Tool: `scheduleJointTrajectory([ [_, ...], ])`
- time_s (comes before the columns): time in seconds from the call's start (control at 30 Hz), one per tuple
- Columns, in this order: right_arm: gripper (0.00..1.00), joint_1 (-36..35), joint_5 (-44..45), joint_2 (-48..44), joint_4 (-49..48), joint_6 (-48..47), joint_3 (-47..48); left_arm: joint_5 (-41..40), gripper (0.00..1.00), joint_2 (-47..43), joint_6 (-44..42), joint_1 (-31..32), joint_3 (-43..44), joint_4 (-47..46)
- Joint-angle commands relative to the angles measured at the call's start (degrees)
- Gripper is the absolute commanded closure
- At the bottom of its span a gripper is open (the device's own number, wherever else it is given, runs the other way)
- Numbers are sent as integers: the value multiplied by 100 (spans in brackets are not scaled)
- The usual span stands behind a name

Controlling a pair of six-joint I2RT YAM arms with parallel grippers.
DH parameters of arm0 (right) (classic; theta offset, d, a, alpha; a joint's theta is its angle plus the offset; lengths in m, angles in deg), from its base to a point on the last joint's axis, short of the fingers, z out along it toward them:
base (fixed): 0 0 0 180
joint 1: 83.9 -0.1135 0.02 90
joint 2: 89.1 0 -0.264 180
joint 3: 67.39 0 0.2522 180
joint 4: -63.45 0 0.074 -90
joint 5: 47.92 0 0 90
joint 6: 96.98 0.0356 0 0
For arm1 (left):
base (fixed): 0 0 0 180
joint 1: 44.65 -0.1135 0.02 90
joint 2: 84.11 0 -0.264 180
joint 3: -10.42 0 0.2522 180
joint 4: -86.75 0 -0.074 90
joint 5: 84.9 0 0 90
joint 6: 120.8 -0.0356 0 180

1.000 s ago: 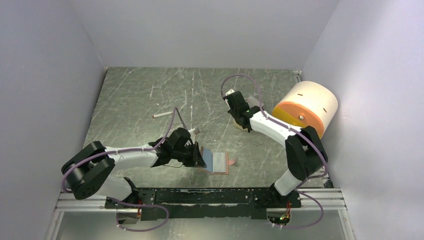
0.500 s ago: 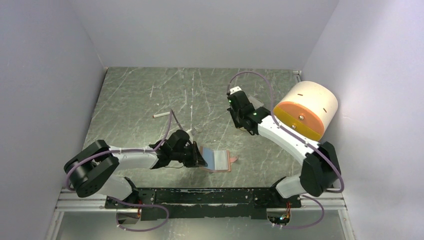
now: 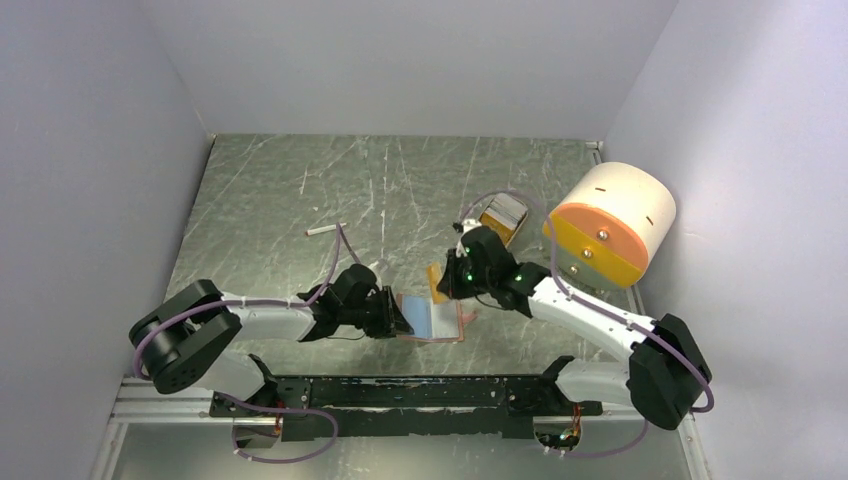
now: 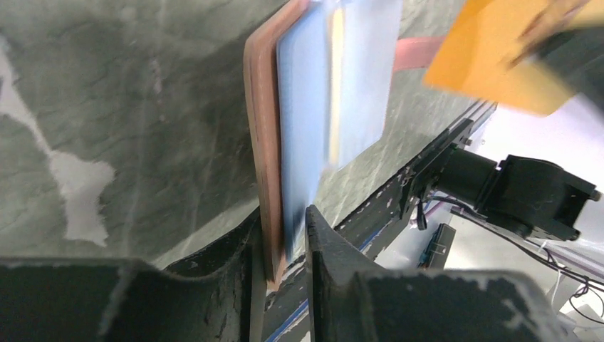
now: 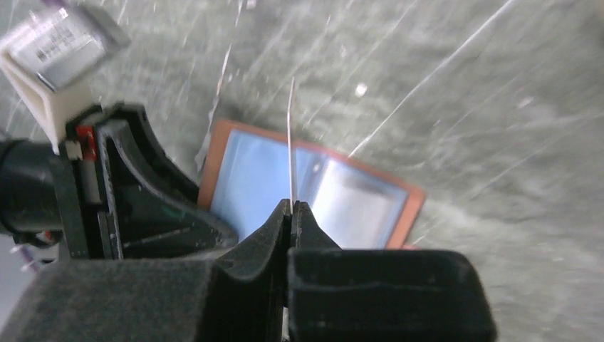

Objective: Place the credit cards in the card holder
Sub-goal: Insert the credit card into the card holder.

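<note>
White arm links (image 3: 590, 315) with black joints, lilac cables looped along each arm, black jaws, green wrist lights

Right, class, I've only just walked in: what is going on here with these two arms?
The left claw is at the left edge of the open card holder on the table. The right claw, shut on an orange-yellow card, holds it just above the holder. More cards sit in a tan tray farther back.

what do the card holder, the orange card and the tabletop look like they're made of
Card holder: probably leather, matte reddish-brown border, with glossy bluish clear-plastic sleeves inside.
Orange card: likely plastic, thin, flat, uniform colour; seen edge-on it is a bare line.
Tabletop: dark green stone-look surface with white veins; real stone or laminate unclear.
</note>
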Motion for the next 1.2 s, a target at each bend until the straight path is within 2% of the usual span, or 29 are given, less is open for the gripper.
scheduleJointTrajectory([
  [0.0,100,-180,-776,-211,-1342,1170,-736,-195,70,-174,-23,-12,-128,-12],
  [0.07,100,-203,-835,-257,-1644,1370,-1019,-224,69,-231,-47,-7,-183,8],
  [0.17,100,-219,-808,-335,-1954,1538,-1387,-274,62,-315,-59,-12,-292,-24],
  [0.5,100,-221,-536,-369,-2447,1755,-2067,-220,78,-337,-89,-12,-518,-265],
  [0.6,99,-221,-405,-449,-2452,1732,-2177,-205,71,-384,-90,-12,-572,-265],
  [0.67,98,-225,-406,-455,-2563,1746,-2278,-221,71,-418,-90,-11,-611,-264],
  [1.0,97,-221,-634,-355,-3226,2188,-2666,-188,88,-363,-75,-6,-733,-437],
  [1.17,97,-220,-675,-307,-3509,2371,-2805,-170,91,-311,-88,-7,-732,-473],
])
